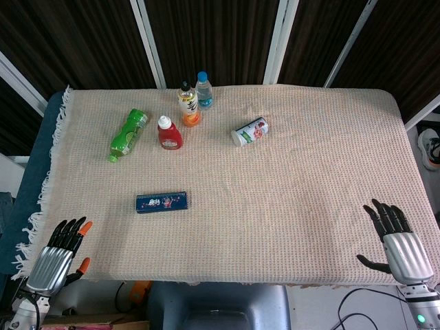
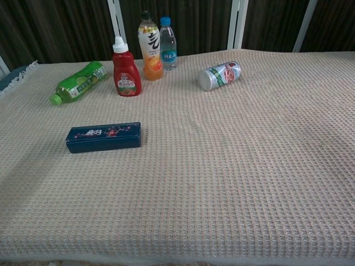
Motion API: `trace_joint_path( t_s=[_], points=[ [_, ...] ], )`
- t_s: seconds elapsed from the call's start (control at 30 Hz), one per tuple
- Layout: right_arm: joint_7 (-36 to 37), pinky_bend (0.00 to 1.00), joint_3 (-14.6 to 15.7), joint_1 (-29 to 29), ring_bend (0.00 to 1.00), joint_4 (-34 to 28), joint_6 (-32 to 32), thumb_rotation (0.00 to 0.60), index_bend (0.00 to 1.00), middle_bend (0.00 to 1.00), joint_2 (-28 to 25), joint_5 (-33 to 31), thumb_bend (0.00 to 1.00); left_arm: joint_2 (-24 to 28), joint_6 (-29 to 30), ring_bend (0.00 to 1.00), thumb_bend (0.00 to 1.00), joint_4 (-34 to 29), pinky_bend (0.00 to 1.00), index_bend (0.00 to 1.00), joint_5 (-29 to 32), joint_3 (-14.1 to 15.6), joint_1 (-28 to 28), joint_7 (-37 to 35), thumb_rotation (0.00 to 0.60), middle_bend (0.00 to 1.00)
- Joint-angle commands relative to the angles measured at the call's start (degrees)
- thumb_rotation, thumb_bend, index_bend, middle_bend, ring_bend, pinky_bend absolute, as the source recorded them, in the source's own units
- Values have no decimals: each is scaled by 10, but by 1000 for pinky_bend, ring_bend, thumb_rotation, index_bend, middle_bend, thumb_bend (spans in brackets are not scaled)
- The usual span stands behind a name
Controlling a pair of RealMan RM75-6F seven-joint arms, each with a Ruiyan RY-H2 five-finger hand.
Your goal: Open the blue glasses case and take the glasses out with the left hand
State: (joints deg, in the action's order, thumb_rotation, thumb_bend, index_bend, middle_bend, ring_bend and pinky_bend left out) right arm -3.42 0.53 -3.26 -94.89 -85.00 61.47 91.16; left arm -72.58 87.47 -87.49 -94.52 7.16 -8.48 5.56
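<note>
A beige waffle-weave cloth (image 1: 289, 199) covers the desk, fringed along its left edge; dark panels with white frames stand behind the far edge. The blue glasses case (image 1: 162, 202) lies closed and flat toward the near-left part of the desk, long and narrow, with a floral print on its lid. The left hand (image 1: 58, 253) hovers at the near-left corner, fingers apart and holding nothing; the right hand (image 1: 395, 240) at the near-right corner, fingers likewise spread and empty.

The head view looks steeply down from above the table's near edge, covering the whole cloth (image 1: 289, 199). The chest view sits lower and nearer, facing forward across the same cloth.
</note>
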Motion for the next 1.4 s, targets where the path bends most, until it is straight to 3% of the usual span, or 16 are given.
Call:
trace_joint_path(
  t_s=[0.03,0.27,0.4,0.6,0.77,1.07,1.4],
  points=[
    [-4,0,-2,-1,0,2,2,600,0,0,3,-4,176,-8,-13,0,368,6,0,0,-4,-4,-7,-1,600,0],
    [-28,0,-3,-2,0,9,10,600,0,0,17,-11,176,-69,-70,0,368,30,0,3,-24,-50,-75,-54,600,0],
    [-20,0,-4,-5,0,7,15,600,0,0,14,-13,176,-116,-111,0,368,37,0,92,-14,-80,-114,-30,600,0],
    [-1,0,-3,-9,0,2,24,600,0,0,5,-11,176,-190,-172,0,368,48,0,165,43,-126,-157,30,600,0],
    [12,0,-7,-10,0,2,26,600,0,0,-2,-19,176,-251,-218,0,377,100,0,194,119,-174,-191,79,600,0],
    [35,0,-8,-9,0,1,22,600,0,0,-11,-18,176,-300,-248,0,378,141,0,227,185,-192,-217,120,600,0],
    [40,0,-8,-8,0,3,20,600,0,0,-14,-18,176,-320,-257,0,385,169,0,305,218,-199,-233,131,600,0]
  ],
)
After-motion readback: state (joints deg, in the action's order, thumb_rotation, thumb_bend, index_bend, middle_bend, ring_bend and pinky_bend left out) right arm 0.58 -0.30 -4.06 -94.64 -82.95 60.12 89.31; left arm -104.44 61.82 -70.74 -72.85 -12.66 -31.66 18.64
